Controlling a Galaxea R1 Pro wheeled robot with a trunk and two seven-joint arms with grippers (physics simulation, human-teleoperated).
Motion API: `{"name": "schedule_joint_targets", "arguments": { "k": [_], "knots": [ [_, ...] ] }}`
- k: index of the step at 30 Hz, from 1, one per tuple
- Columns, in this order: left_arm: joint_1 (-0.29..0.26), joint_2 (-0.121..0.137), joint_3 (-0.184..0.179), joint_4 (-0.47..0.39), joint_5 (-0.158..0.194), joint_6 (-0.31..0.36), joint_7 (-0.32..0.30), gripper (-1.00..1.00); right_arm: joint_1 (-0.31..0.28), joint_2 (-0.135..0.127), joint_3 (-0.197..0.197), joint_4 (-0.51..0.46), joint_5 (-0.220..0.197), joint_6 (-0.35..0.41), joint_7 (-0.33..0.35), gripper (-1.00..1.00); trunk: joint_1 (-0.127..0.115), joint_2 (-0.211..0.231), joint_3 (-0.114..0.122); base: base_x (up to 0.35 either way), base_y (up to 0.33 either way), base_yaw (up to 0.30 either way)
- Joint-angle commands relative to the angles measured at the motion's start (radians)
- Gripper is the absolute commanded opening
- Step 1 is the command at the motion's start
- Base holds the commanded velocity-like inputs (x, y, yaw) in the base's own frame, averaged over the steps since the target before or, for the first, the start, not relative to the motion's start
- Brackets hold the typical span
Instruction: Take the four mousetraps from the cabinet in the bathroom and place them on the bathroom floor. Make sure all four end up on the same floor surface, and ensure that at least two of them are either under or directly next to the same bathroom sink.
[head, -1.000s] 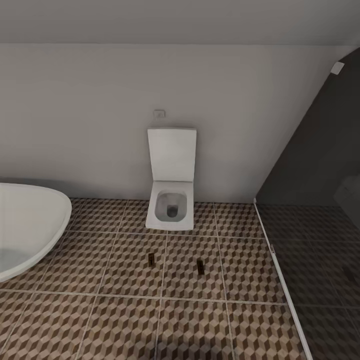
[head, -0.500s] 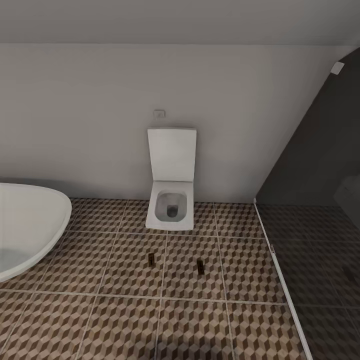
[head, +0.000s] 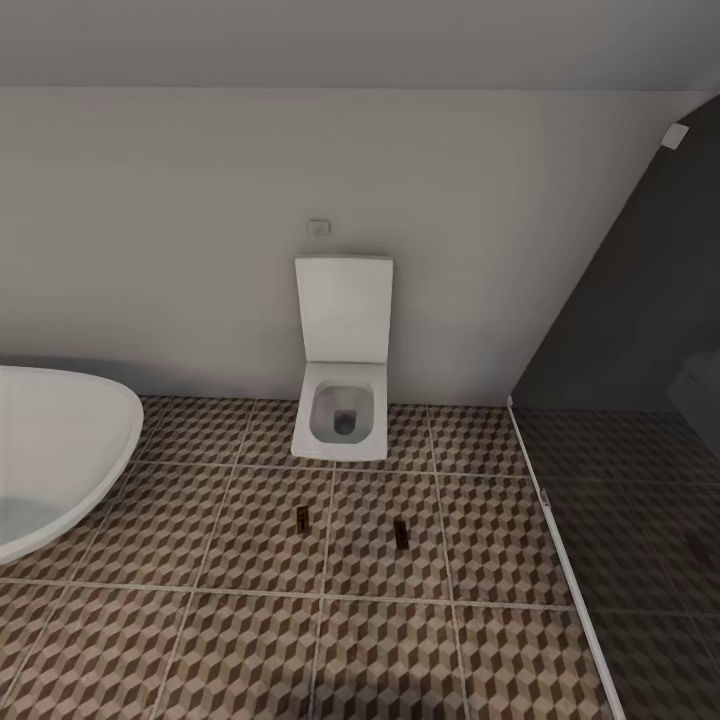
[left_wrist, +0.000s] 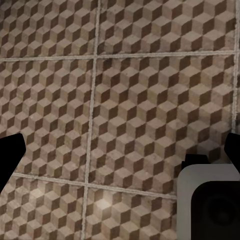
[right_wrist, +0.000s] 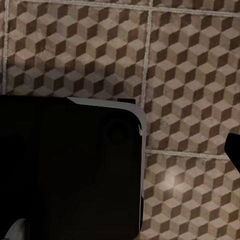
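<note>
We are looking down at the bathroom floor (head: 250, 640), and two mousetraps (head: 301, 516) are lying flat on the cube-patterned tiles. The left one is sitting just beside a grout line; the right mousetrap (head: 400, 533) is lying on the next tile over, well apart from the first. Both are resting out in the open floor in front of the toilet (head: 343, 400), which is standing against the white wall (head: 180, 220) with its lid raised. We are seeing them as small dark slivers, too small to make out the metal parts.

At the left edge of the floor, a white bathtub (head: 60, 440) is curving into our view. Toward the right edge, a dark glass shower screen (head: 640, 320) is rising from a light sill that is running diagonally across the tiles.

In the left wrist view we are hovering over bare tiles, and the left gripper (left_wrist: 120, 150) is standing spread wide, its dark fingertips (left_wrist: 10, 155) peeking in at opposite sides with nothing between them. A pale rounded block of the robot (left_wrist: 210, 205) is showing nearby.

In the right wrist view one dark fingertip of the right gripper (right_wrist: 234, 150) is just poking in, and a large black rounded body (right_wrist: 70, 170) is covering the other side, so we cannot tell whether it is spread or pressed together.
</note>
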Motion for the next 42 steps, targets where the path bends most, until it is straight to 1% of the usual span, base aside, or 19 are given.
{"name": "schedule_joint_targets", "arguments": {
  "k": [1, 42],
  "knots": [
    [-0.001, -0.001, -0.009, 0.003, 0.003, -0.004, 0.004, 1.0, -0.001, 0.0, 0.003, 0.001, -0.004, -0.003, 0.004, 1.0, 0.0, -0.002, -0.001, 0.0, 0.0, 0.0],
    [-0.001, -0.001, -0.009, 0.003, 0.003, -0.004, 0.004, 1.0, -0.001, 0.0, 0.003, 0.001, -0.004, -0.003, 0.004, 1.0, 0.0, -0.002, -0.001, 0.0, 0.0, 0.0]
  ]
}}
